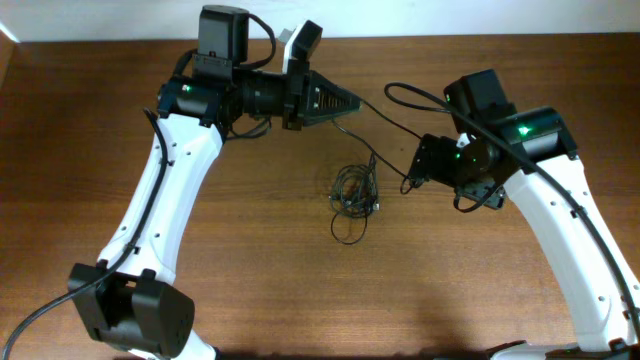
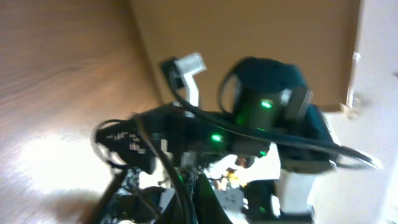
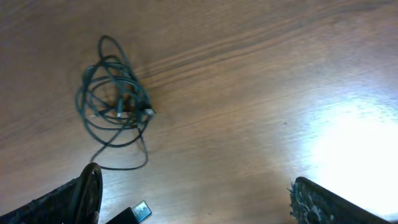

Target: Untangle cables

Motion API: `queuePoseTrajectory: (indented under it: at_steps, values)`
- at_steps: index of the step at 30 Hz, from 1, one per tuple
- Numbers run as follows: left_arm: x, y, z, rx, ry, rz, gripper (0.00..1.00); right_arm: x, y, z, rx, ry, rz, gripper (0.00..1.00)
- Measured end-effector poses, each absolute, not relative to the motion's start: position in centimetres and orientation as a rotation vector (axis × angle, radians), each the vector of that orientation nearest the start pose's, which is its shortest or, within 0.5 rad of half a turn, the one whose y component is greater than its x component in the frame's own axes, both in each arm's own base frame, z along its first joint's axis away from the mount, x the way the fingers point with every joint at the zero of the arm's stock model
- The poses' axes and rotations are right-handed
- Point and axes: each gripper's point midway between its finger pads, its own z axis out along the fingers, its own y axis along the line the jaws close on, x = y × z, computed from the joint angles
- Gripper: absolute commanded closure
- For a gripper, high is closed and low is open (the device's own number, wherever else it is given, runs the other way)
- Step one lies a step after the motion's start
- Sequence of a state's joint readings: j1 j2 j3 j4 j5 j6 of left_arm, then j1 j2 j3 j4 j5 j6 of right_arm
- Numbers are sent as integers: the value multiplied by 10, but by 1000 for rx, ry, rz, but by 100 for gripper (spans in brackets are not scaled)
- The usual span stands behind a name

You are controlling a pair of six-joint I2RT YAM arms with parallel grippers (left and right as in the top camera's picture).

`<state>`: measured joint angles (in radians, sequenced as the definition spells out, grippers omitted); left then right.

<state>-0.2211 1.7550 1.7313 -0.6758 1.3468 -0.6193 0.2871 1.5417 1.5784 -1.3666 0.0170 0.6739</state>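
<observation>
cables (image 1: 352,190) one knotted bundle, desk (image 1: 260,260) centre, another cable stretched between grippers | left gripper (image 1: 356,101) closed, near back edge | right gripper (image 3: 194,180) wide open beside bundle

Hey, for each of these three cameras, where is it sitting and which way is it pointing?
Overhead: fixed above the table, looking straight down; shows both arms, the shut left gripper, the open right gripper and the cables.
Left wrist: on the left arm, facing sideways at the right arm; blurred, own fingers unclear.
Right wrist: on the right arm, looking down at the cables; own open fingers at bottom corners.
Shared: overhead and right wrist both show the cables.
</observation>
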Motion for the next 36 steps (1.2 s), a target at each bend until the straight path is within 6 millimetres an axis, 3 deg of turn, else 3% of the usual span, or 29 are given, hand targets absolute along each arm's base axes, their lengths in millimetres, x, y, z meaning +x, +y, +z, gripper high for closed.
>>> queuePoseTrajectory:
  at_steps: [7, 12, 19, 23, 26, 30, 36]
  values:
    - [369, -225, 282, -46, 2599, -1508, 100, 294, 75, 204, 578, 2881, 47, 2]
    - [373, -208, 258, -142, 2687, -1292, 100, 296, 69, 205, 585, 2860, -4, 2]
    - [372, -211, 258, -120, 2685, -1293, 100, 295, 63, 205, 579, 2845, -71, 2]
    - [374, -224, 279, 81, 2559, -1424, 100, 296, 56, 206, 599, 2826, -115, 2]
    - [371, -226, 288, 130, 2518, -1503, 100, 297, 53, 206, 632, 2829, -87, 2]
    - [368, -216, 284, 61, 2555, -1523, 100, 303, 61, 206, 644, 2860, 108, 2]
    - [378, -191, 279, -39, 2565, -1469, 100, 318, 89, 218, 364, 2856, 598, 2]
